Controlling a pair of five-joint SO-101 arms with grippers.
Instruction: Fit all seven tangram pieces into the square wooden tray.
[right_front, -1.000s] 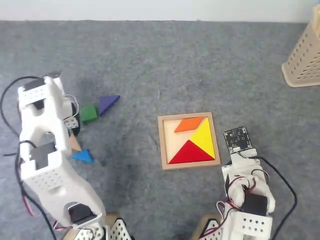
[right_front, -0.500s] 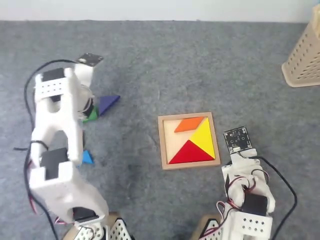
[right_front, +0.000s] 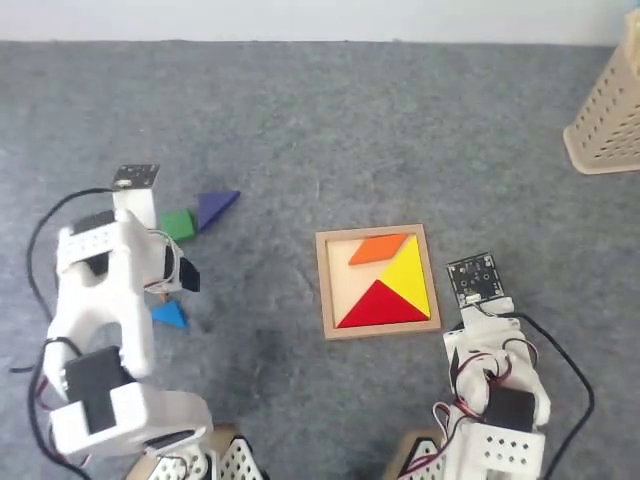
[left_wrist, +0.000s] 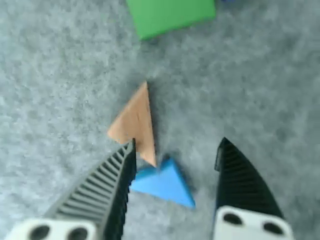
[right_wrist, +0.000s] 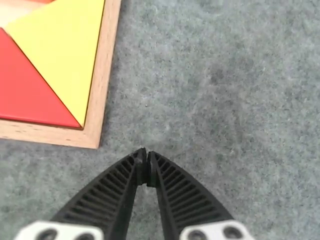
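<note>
The square wooden tray (right_front: 323, 286) holds an orange parallelogram (right_front: 380, 248), a yellow triangle (right_front: 408, 275) and a red triangle (right_front: 380, 305). On the carpet to its left lie a purple triangle (right_front: 214, 207), a green square (right_front: 178, 224) and a small blue triangle (right_front: 168, 314). My left gripper (left_wrist: 177, 147) hangs open above the blue triangle (left_wrist: 162, 182), and a tan triangle (left_wrist: 135, 122) lies just beyond it with the green square (left_wrist: 170, 15) farther off. My right gripper (right_wrist: 145, 156) is shut and empty over the carpet just off the tray's corner (right_wrist: 95, 136).
A perforated beige container (right_front: 610, 110) stands at the far right edge. The left arm (right_front: 105, 280) covers the carpet beside the loose pieces. Grey carpet lies open between the pieces and the tray.
The left arm swung out over the green square and has now drawn back, with its gripper above the blue and tan triangles. The right arm has not moved.
</note>
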